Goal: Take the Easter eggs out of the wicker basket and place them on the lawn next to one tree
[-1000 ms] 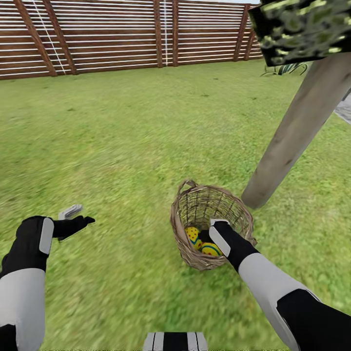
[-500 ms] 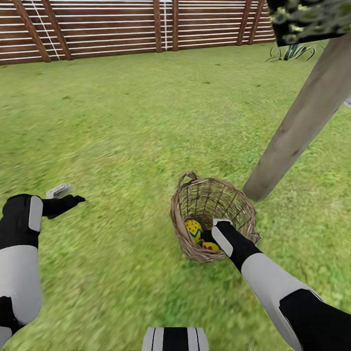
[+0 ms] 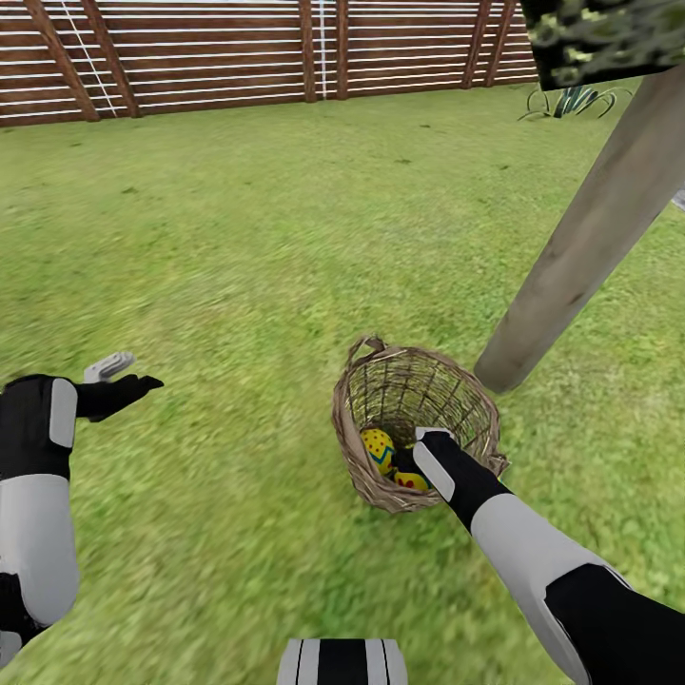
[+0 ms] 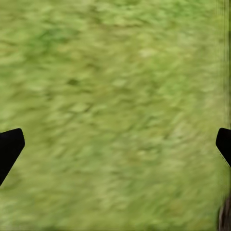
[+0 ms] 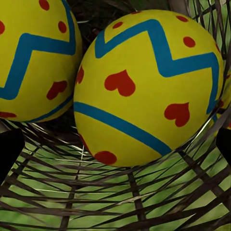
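Observation:
The wicker basket [image 3: 416, 381] stands on the lawn [image 3: 238, 238] close to the foot of the leaning tree [image 3: 580, 257]. Two yellow Easter eggs [image 3: 378, 445] [image 3: 411, 480] with blue zigzags and red marks show inside it. My right arm [image 3: 447, 471] reaches down into the basket. In the right wrist view, the right gripper [image 5: 115, 149] is open, its fingertips wide apart just short of a heart-dotted egg [image 5: 144, 86], with a second egg [image 5: 33, 57] beside it. My left gripper [image 3: 128, 376] [image 4: 115, 144] hangs open over bare grass, far to the basket's left.
A brown slatted fence [image 3: 238, 57] closes the lawn at the back. A spiky plant [image 3: 571, 100] grows behind the tree, and blocky leaves [image 3: 599, 38] hang overhead. A sliver of grey paving [image 3: 678, 200] shows at the far right.
The head camera tilted, shifting the whole view. My right gripper sank a little deeper into the basket. My left arm drifted slightly outward to the left.

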